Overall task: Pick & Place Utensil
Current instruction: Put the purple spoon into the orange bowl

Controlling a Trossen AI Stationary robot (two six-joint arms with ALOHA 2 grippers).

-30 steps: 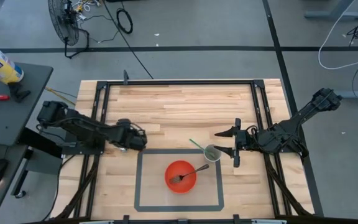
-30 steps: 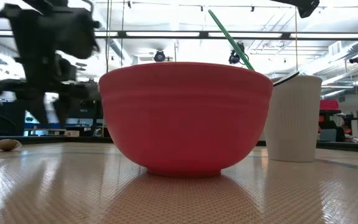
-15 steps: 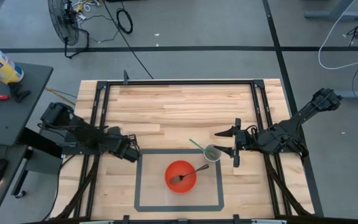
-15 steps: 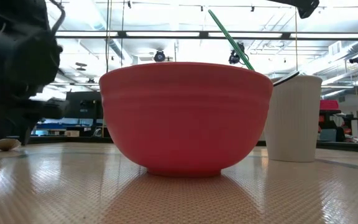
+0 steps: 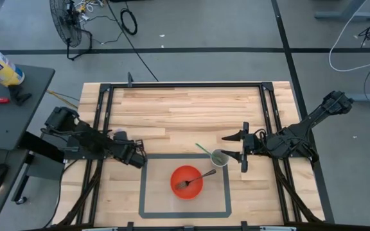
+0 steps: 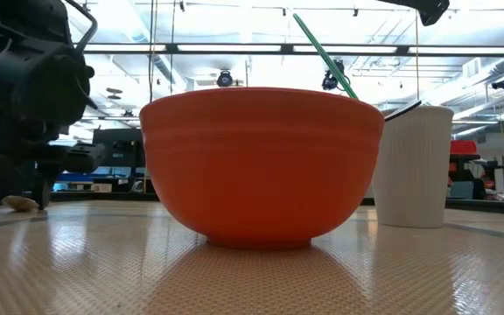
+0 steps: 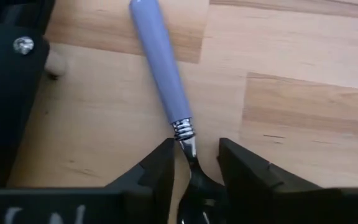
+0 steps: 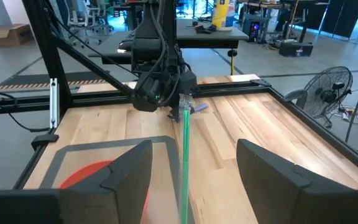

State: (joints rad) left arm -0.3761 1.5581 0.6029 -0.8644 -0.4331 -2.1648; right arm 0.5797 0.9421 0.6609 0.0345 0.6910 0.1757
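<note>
A spoon (image 5: 118, 135) with a lavender handle (image 7: 157, 62) and a metal neck lies left of the grey taped rectangle. My left gripper (image 5: 133, 158) (image 7: 194, 149) is down over its metal end, closing on it; it shows low at the left of the low view (image 6: 24, 166). My right gripper (image 5: 225, 145) (image 8: 194, 162) waits open just beyond the white cup (image 5: 219, 157) (image 6: 412, 166), which holds a green straw (image 5: 202, 149) (image 8: 184, 155). The orange bowl (image 5: 186, 182) (image 6: 261, 166) stands on the table with a fork (image 5: 194, 179) resting in it. My left gripper is closing around the spoon at its metal end, where the neck (image 7: 188, 146) widens into the bowl of the spoon (image 7: 197, 183). One finger (image 7: 160, 168) is on each side, coming slanting down from the table's left. The handle sticks out past the fingertips, close over the wood.
A black frame rail (image 5: 185, 85) runs round the table, with a dark rail part (image 7: 11, 93) close to the spoon. A grey taped rectangle (image 5: 144, 186) surrounds the bowl. A small beige lump (image 6: 20, 203) lies on the wood near my left gripper. Bare wood (image 5: 185, 115) spans the far half.
My left gripper moved toward the table's left and near edges and came lower, uncovering the spoon's lavender handle, then moved only slightly over the last half second. The spoon, bowl, cup and my right arm stayed where they were.
</note>
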